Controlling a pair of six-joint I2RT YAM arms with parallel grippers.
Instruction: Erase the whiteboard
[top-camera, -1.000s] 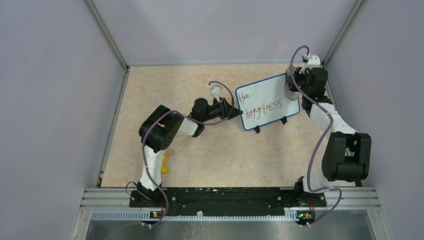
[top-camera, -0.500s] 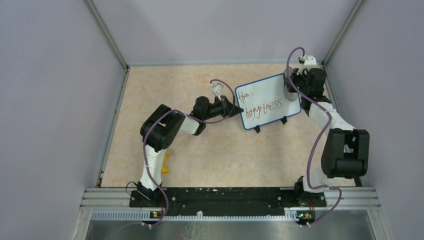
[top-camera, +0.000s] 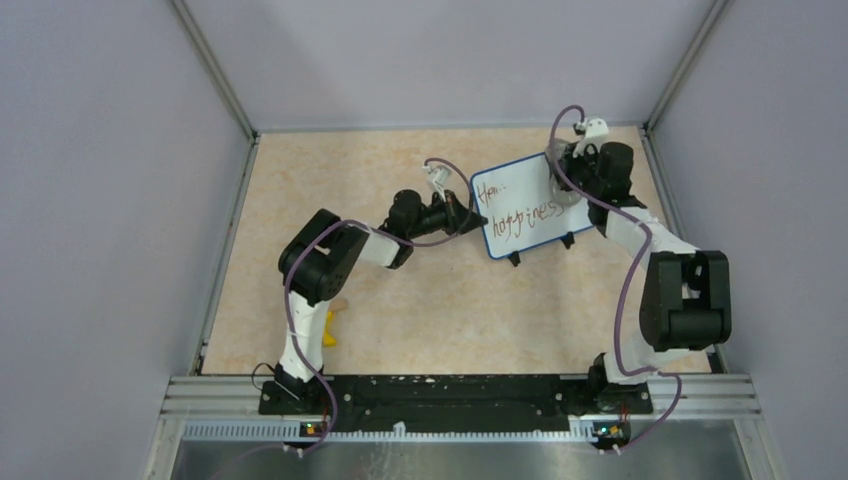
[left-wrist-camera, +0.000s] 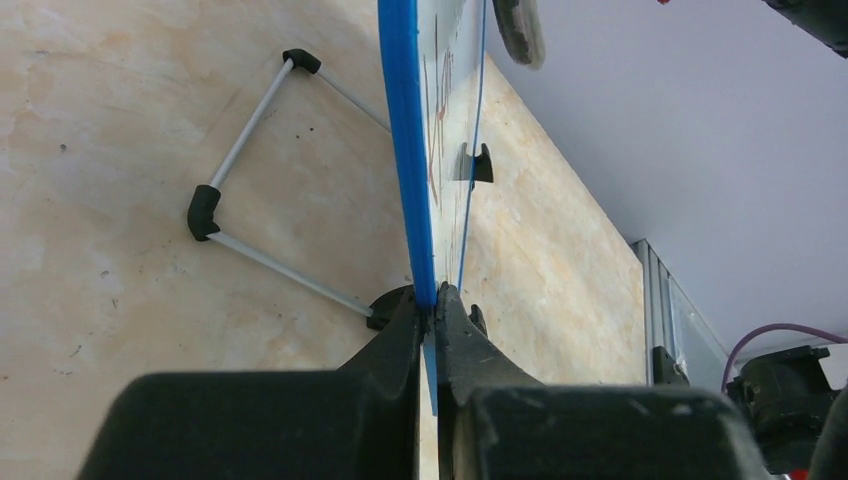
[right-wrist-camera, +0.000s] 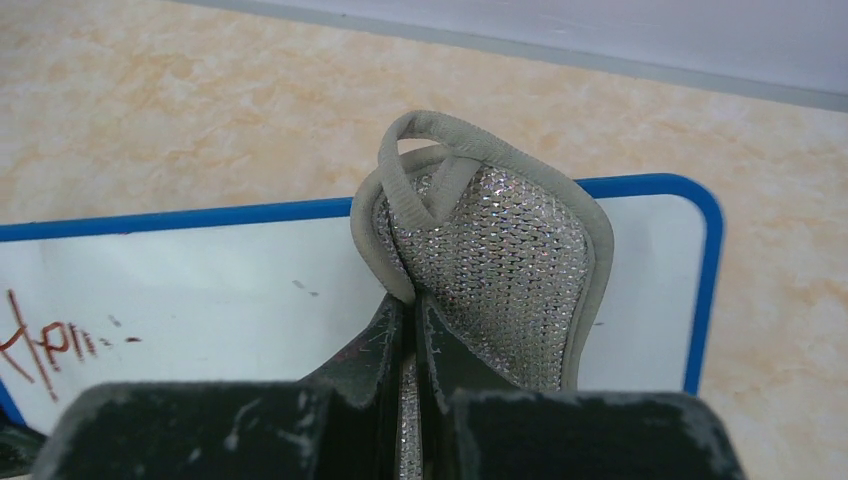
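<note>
A small blue-framed whiteboard (top-camera: 520, 205) stands tilted on black feet just right of the table's centre, toward the back, with red handwriting on it. My left gripper (top-camera: 480, 219) is shut on its left edge; the left wrist view shows the blue frame (left-wrist-camera: 405, 150) edge-on between the fingers. My right gripper (top-camera: 566, 186) is shut on a silvery sponge pad (right-wrist-camera: 500, 270) with a grey rim, pressed against the board's right part (right-wrist-camera: 200, 300). Red letters (right-wrist-camera: 45, 345) show at the board's left in the right wrist view.
A yellow object (top-camera: 329, 328) lies on the table by the left arm's base. The board's wire stand (left-wrist-camera: 250, 190) rests on the beige tabletop behind it. Grey walls enclose the table on three sides.
My right gripper has moved left with the sponge pad, from the board's right edge onto its face. The last letters of the lower word are now covered or gone. The left gripper holds still.
</note>
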